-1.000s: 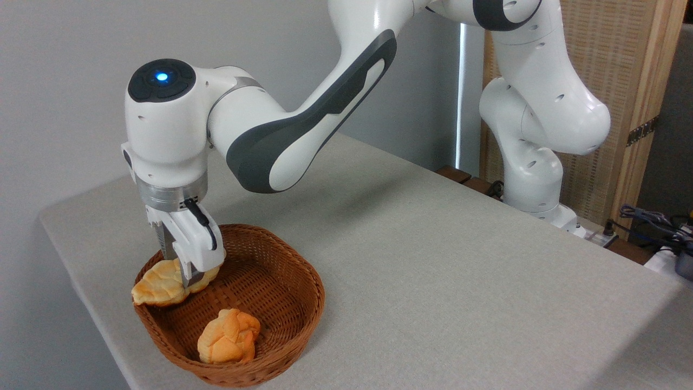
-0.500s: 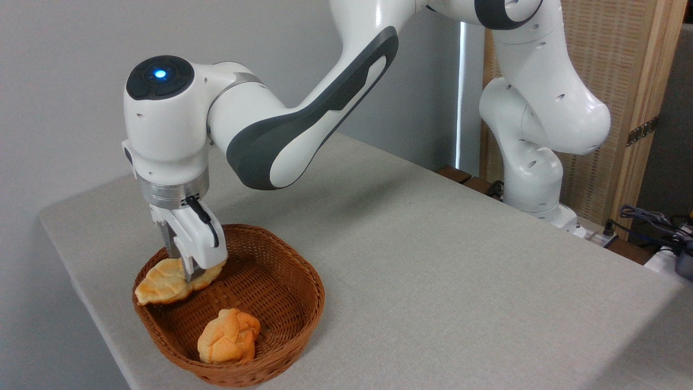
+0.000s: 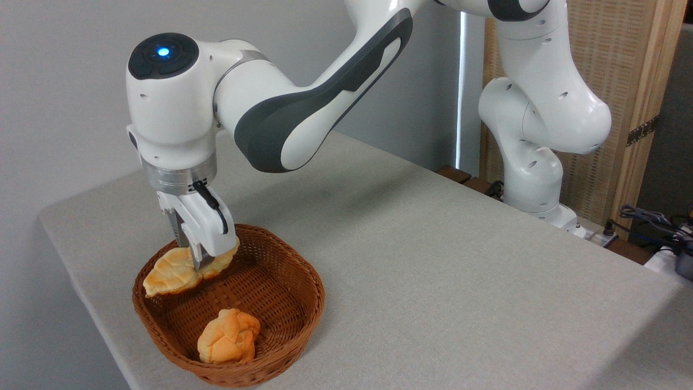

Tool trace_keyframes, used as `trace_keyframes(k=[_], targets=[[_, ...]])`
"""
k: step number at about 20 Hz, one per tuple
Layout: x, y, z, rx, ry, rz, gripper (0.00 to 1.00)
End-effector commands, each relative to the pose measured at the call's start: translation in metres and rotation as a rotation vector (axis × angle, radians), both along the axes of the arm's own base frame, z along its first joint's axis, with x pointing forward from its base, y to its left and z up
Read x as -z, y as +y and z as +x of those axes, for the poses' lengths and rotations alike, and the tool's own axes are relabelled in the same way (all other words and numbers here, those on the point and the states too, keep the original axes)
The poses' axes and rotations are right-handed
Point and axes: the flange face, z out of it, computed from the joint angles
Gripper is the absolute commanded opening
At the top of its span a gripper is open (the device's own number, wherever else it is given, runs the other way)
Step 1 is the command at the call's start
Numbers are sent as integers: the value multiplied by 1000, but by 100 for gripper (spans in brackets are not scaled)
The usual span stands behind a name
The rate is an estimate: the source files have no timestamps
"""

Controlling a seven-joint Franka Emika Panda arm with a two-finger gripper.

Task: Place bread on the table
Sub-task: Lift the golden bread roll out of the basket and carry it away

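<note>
jaws of gripper clamped on bread above basket rim, table beside

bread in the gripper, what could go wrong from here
1. The gripper pinches the bread near its middle, but one end droops and the loaf could twist or slip out.
2. That low end hangs at the wicker basket rim and may snag.
3. If dropped, it could land on the round bun, not the table.

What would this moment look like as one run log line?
phase: lift | claw: shut on bread | bread: over basket | bun: in basket | table: bread not placed
</note>
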Motion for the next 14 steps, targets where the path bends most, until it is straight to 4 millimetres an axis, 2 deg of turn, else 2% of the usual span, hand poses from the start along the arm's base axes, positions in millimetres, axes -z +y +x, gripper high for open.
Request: trace_keyframes(k=[1,4,6,9,11,14], targets=[[-31,17,-11,3,-14,-14,38],[-59,26,-27,42,-20,8,38],[-78,42,-39,43,-11,40,39],[-101,49,-63,93,22,112,38],[-114,50,-80,119,43,170,39],[-119,50,-114,141,53,206,39]])
